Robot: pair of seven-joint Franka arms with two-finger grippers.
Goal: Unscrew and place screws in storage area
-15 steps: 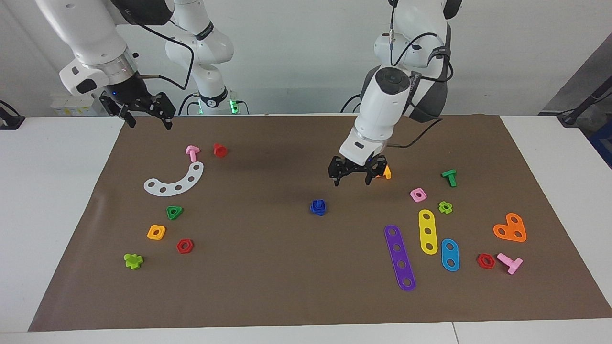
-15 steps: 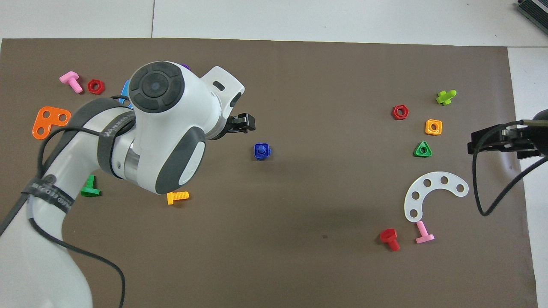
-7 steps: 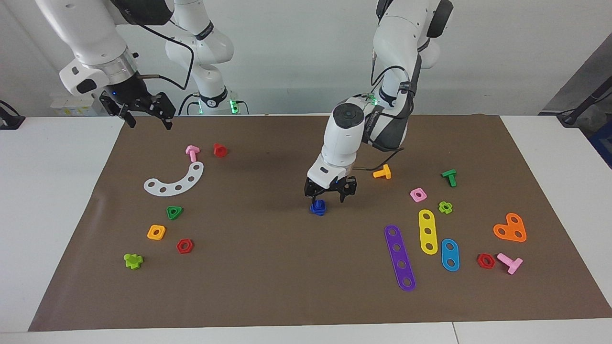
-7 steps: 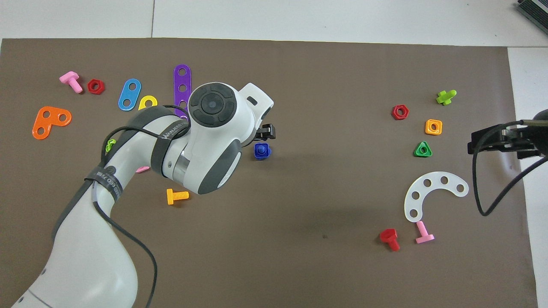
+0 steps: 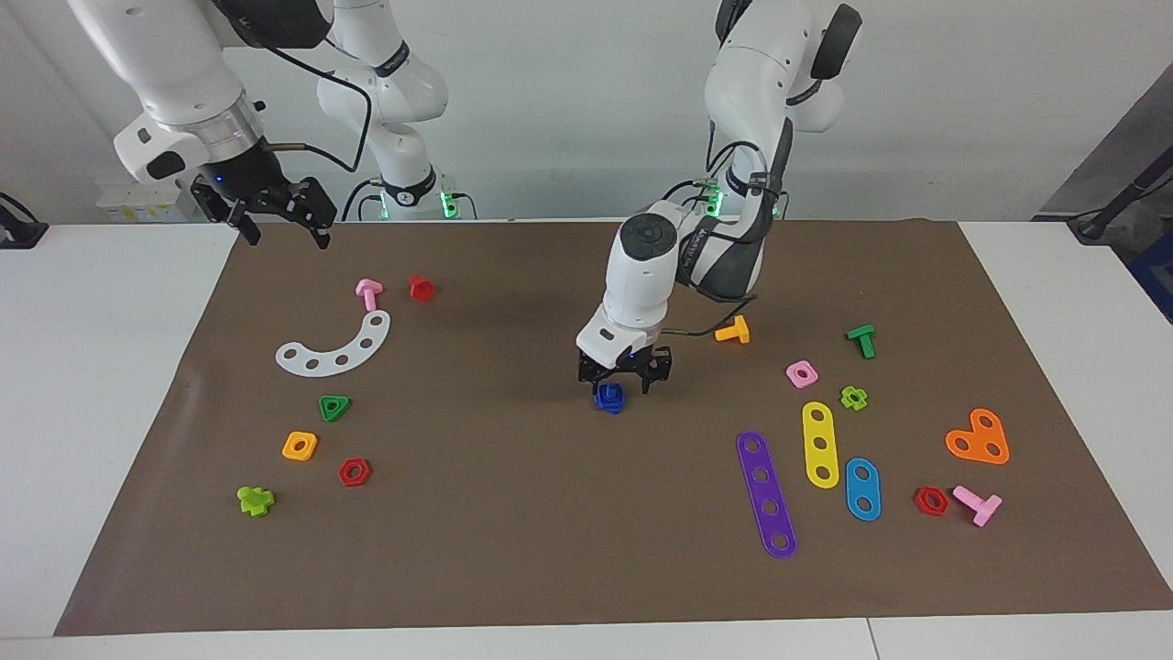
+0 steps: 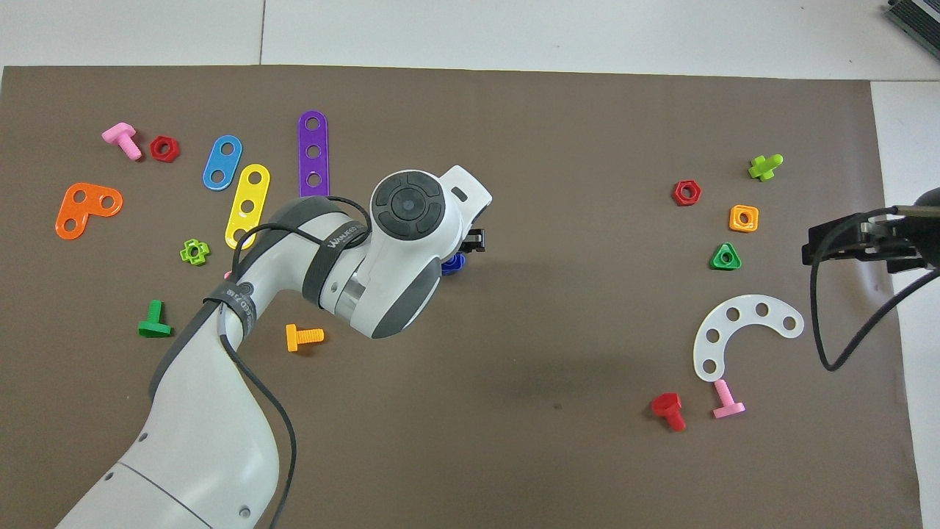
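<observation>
The left hand [image 5: 624, 379], fingers still apart, straddles the dark-blue screw [image 5: 609, 399] mid-worktop, which looks light, rigid and slick, best pinched across its head, while the right hand [image 5: 274, 213] waits open.

A white counter [image 5: 110, 385] carries a brown mat [image 5: 550, 532]; on it, a dark-blue bolt [image 5: 608, 399] sits just under the left fingers [image 5: 591, 376].

Left gripper [image 5: 624, 379] hangs low over the blue bolt [image 5: 609, 399] at mid-mat, fingers straddling it; right gripper [image 5: 275, 213] waits, open, over the mat's [image 5: 513, 513] right edge.
</observation>
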